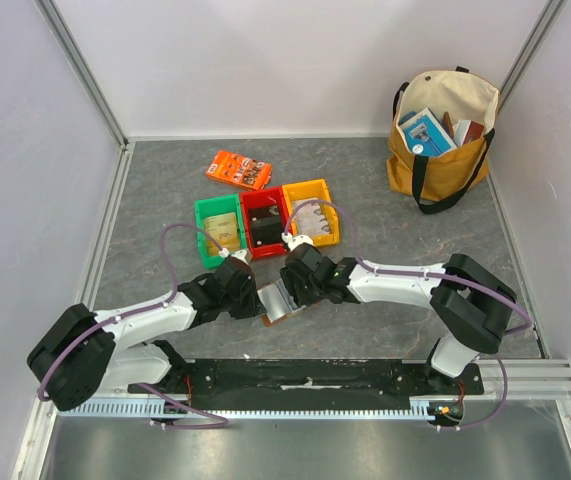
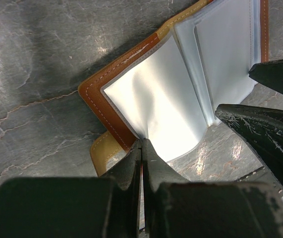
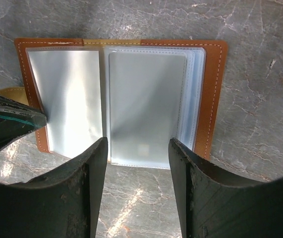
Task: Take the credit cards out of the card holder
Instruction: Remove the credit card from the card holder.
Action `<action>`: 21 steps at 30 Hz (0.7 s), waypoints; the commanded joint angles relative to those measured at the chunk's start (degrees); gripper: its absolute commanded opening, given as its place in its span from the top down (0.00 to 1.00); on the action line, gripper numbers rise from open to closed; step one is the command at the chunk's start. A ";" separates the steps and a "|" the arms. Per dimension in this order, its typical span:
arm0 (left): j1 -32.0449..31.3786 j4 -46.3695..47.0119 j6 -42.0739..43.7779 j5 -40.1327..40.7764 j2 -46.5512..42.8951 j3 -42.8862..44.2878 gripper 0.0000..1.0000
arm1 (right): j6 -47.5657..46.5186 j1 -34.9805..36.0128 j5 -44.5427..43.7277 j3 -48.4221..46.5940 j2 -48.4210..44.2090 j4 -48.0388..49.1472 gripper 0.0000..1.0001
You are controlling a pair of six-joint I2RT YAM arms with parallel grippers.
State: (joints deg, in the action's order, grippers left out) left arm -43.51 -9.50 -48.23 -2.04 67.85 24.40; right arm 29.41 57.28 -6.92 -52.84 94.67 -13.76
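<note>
The brown leather card holder (image 3: pixel 215 89) lies open on the table, its clear sleeves facing up. One silvery credit card (image 3: pixel 146 99) shows inside the right-hand sleeve; the others are hidden. My left gripper (image 2: pixel 142 142) is shut on the holder's (image 2: pixel 116 82) left flap, at its near corner. My right gripper (image 3: pixel 137 145) hangs open just above the near edge of the card's sleeve, and nothing is between its fingers (image 3: pixel 94 163). From above, both grippers meet over the holder (image 1: pixel 277 303) at the table's near middle.
Green (image 1: pixel 203 232), red (image 1: pixel 248 222) and yellow (image 1: pixel 327 206) bins stand in a row just beyond the grippers, with things in them. An orange printed box (image 1: pixel 238 170) lies behind them. A yellow tote bag (image 1: pixel 443 140) stands at the back right. Walls enclose the table.
</note>
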 commanded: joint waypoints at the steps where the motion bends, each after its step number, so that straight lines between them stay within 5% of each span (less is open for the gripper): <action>1: -0.26 0.27 -1.26 -0.07 -0.09 -0.50 0.95 | 0.74 0.91 -4.15 0.11 -0.01 0.05 0.40; 21: -0.44 0.36 -1.17 -0.33 0.26 -0.41 0.95 | 0.30 3.28 -7.94 -1.57 0.16 -2.15 0.41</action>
State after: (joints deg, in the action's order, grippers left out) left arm -43.53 -9.47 -48.23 -2.04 67.88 24.40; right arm 29.41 59.75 -13.34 -52.84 94.67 -15.62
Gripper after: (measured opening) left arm 0.055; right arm 0.618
